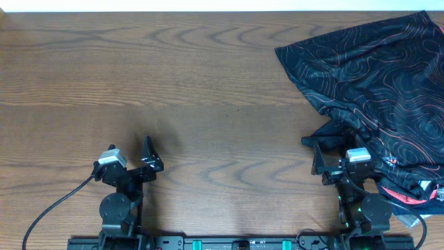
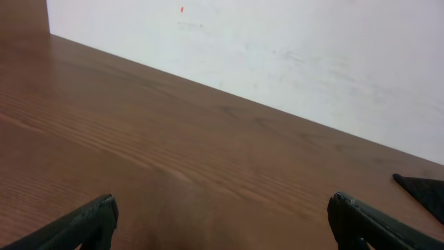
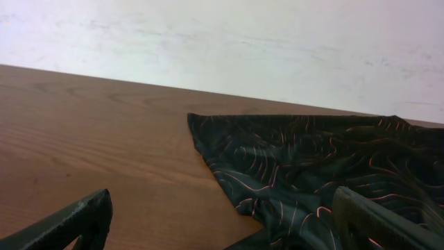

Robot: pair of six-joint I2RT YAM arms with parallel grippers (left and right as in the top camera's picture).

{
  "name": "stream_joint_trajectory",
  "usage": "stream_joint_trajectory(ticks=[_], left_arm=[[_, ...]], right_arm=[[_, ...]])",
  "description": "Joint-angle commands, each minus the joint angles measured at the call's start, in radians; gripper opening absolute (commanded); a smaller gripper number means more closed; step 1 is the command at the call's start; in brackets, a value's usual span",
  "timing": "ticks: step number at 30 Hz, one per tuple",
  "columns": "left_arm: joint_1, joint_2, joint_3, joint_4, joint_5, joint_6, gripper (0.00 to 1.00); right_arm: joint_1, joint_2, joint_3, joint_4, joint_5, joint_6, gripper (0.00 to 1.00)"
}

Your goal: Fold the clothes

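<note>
The black shirt (image 1: 385, 83) with fine orange-and-white contour lines lies crumpled at the table's right side, reaching the right edge. It also fills the right half of the right wrist view (image 3: 312, 167). My right gripper (image 1: 320, 154) is open and empty at the shirt's near left edge, its jaws (image 3: 222, 226) held well above the cloth. My left gripper (image 1: 147, 156) is open and empty over bare wood near the front left, far from the shirt; its wrist view shows its jaws (image 2: 222, 222) over bare table. A dark corner of the shirt (image 2: 423, 191) shows at that view's right edge.
The brown wooden table (image 1: 173, 83) stretches left of the shirt. A white wall (image 2: 277, 48) runs behind its far edge. A cable (image 1: 55, 208) trails from the left gripper's wrist camera to the front edge.
</note>
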Motion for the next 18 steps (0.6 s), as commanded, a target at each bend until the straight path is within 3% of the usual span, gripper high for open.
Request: stream_joint_trajectory(ticks=[1,11,18], left_arm=[[0.007,-0.002,-0.033,-0.014,-0.005,0.012,0.98],[0.007,-0.002,-0.033,-0.011,-0.017,0.013,0.97],[0.007,0.002,-0.032,0.005,-0.051,-0.002,0.98]], right_arm=[[0.009,-0.001,-0.002,0.0,0.006,-0.016,0.99],[0.009,0.01,0.033,-0.025,0.079,0.093,0.99],[0.009,0.121,0.134,-0.103,0.145,0.093,0.99]])
